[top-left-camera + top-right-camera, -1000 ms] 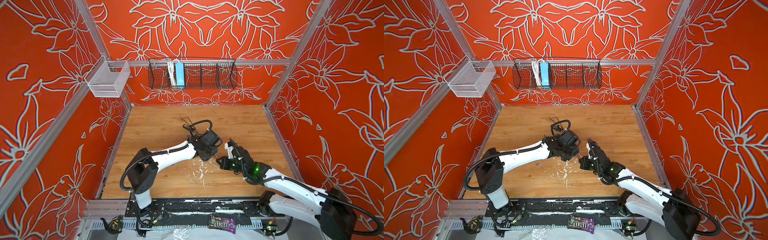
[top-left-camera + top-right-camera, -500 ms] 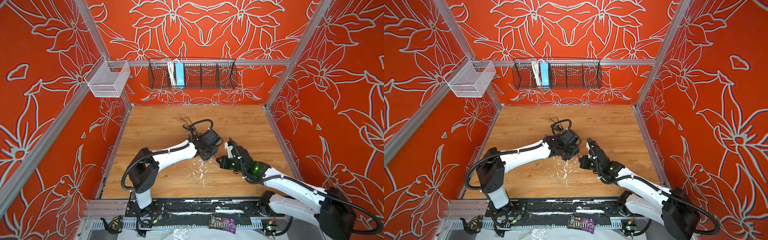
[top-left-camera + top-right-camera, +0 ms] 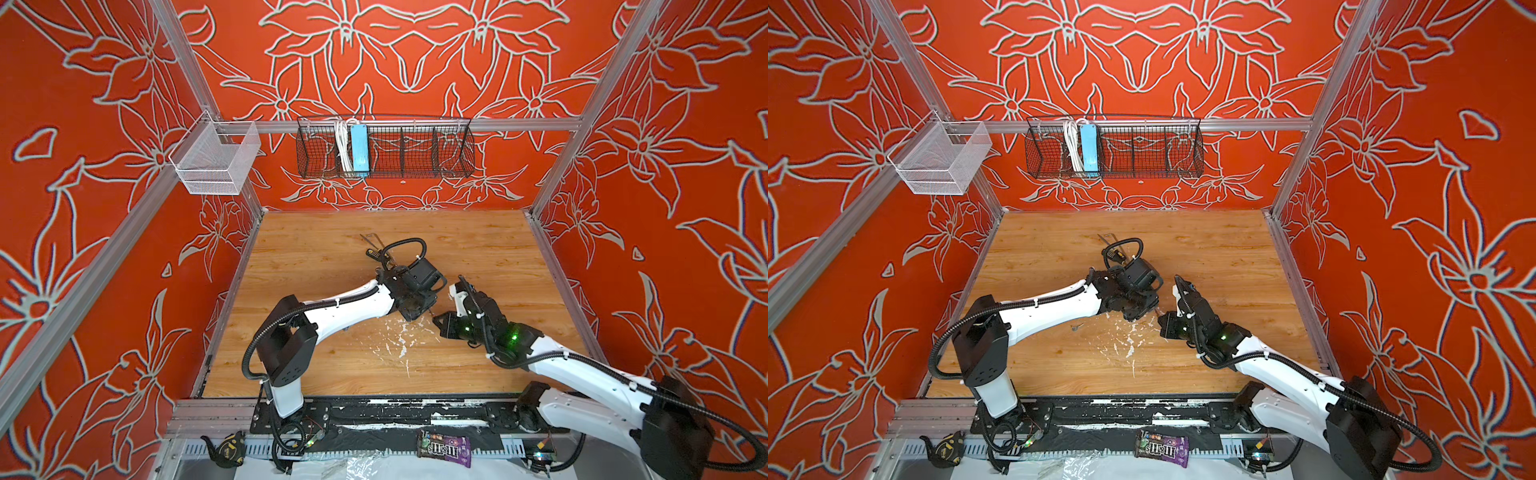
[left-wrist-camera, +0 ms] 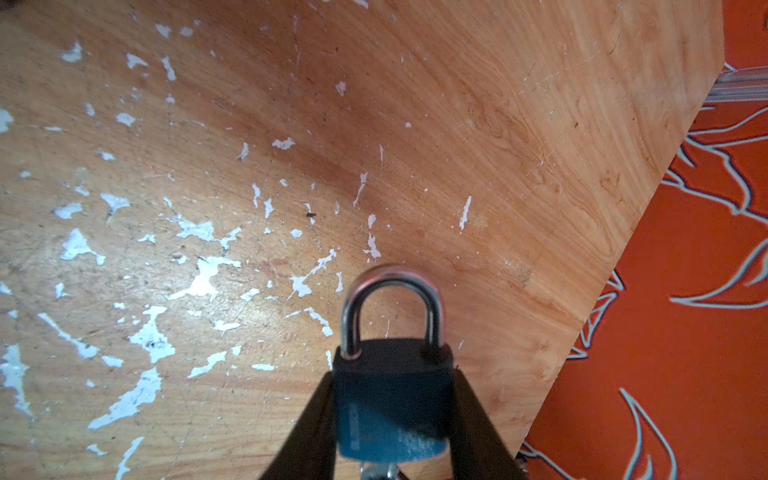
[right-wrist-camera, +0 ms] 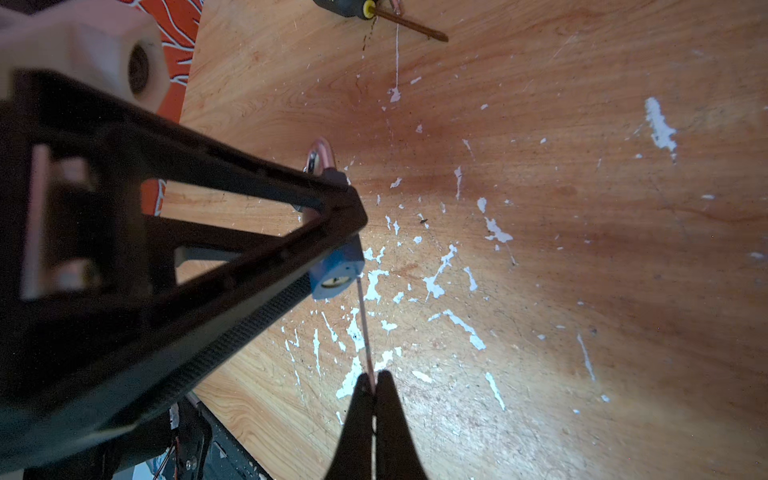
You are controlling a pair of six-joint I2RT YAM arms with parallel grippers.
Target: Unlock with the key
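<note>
Left gripper [image 4: 392, 386]: jaws partly apart, clamped on the body of a blue padlock [image 4: 390, 415], one finger on each side. The steel shackle [image 4: 390, 286] is seated in the body and points away from the wrist. The padlock is held clear of the wooden tabletop [image 3: 332, 257], near its middle. The raised lettering on the padlock's side is too blurred to read

Right gripper [image 5: 375, 380]: fingers pressed together on a key [image 5: 364, 320], seen edge-on as a thin strip. The key's tip meets the padlock's underside just beside the brass keyway [image 5: 334, 282]; entry cannot be told

Front rail: a purple packet [image 3: 444, 449], print reads "m&m's"
</note>
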